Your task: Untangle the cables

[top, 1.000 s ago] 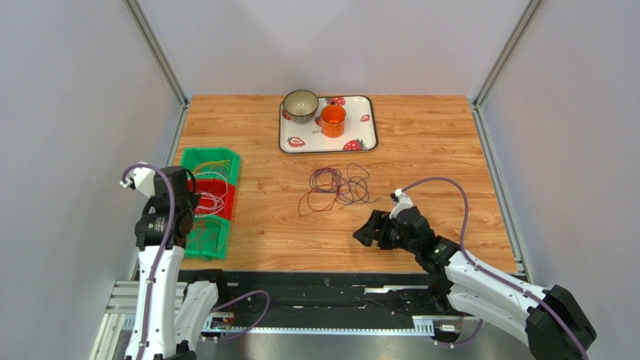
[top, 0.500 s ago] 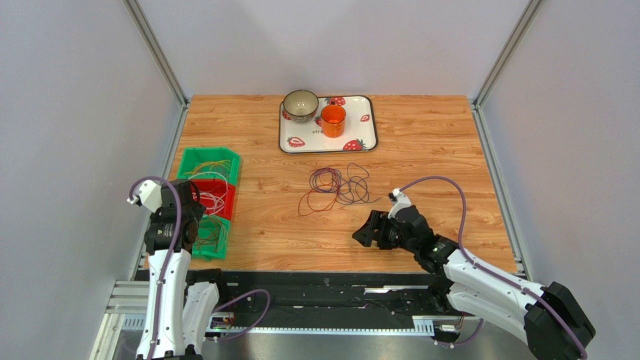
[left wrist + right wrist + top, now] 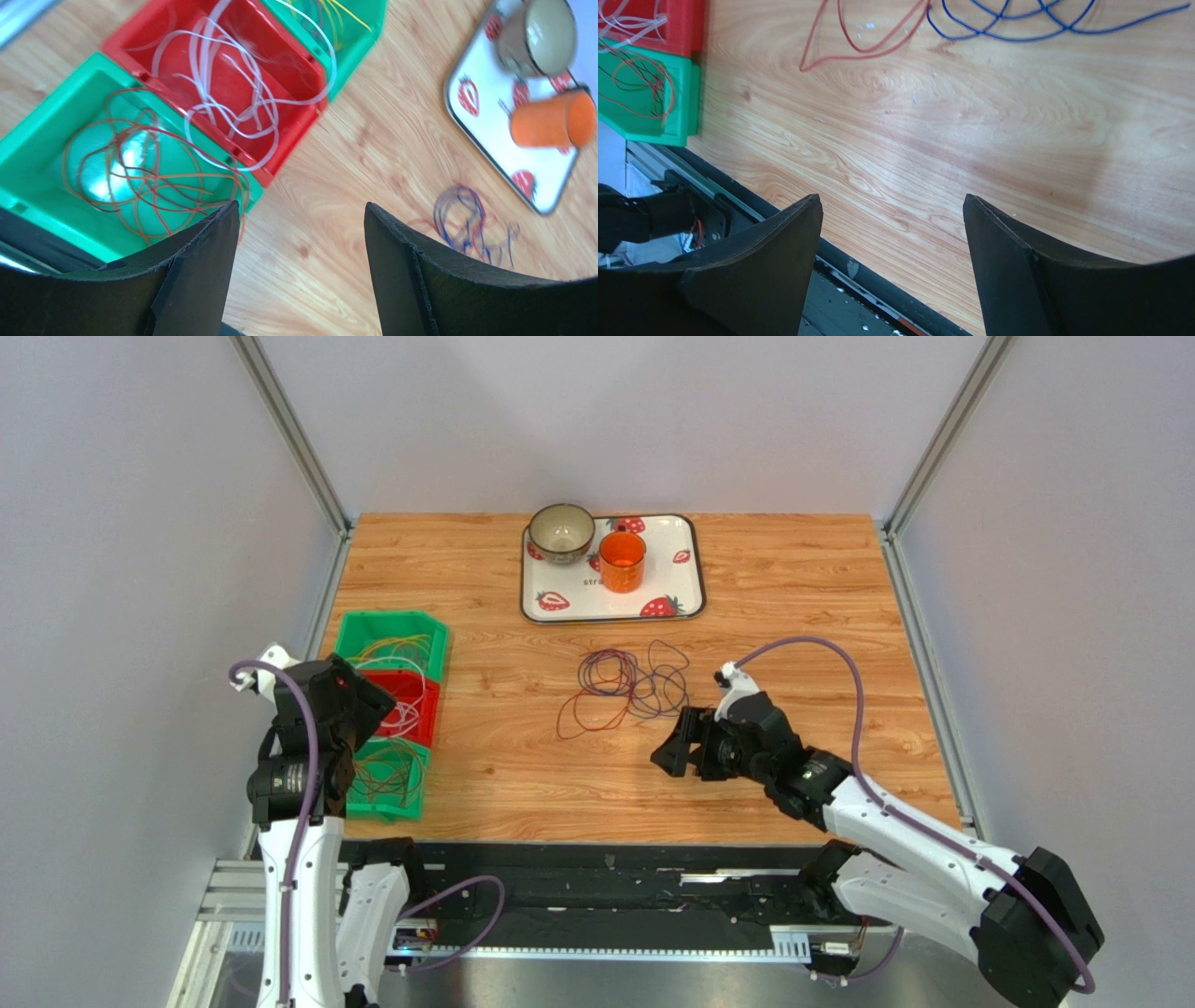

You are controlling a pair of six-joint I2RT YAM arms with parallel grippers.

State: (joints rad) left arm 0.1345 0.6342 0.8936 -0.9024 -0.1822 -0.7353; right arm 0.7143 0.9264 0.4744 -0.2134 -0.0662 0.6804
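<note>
A tangle of purple and dark red cables (image 3: 627,686) lies in the middle of the wooden table, also seen as blurred loops of cables (image 3: 467,224) and as red and blue strands of cables (image 3: 892,35). More cables lie sorted in bins: white ones (image 3: 224,77) in the red bin, orange ones (image 3: 133,175) in the near green bin. My left gripper (image 3: 362,711) hovers above those bins, open (image 3: 302,210), nothing between its fingers. My right gripper (image 3: 673,756) is low, just near of the tangle, open and empty (image 3: 891,199).
Three bins stand in a row at the left edge: far green bin (image 3: 427,632), red bin (image 3: 428,703), near green bin (image 3: 354,801). At the back a strawberry tray (image 3: 687,602) carries a bowl (image 3: 561,532) and an orange cup (image 3: 622,560). The table's front rail (image 3: 829,262) is close.
My left gripper has gone from shut to open above the bins, shifting slightly there. The right gripper has edged toward the tangle, still open.
</note>
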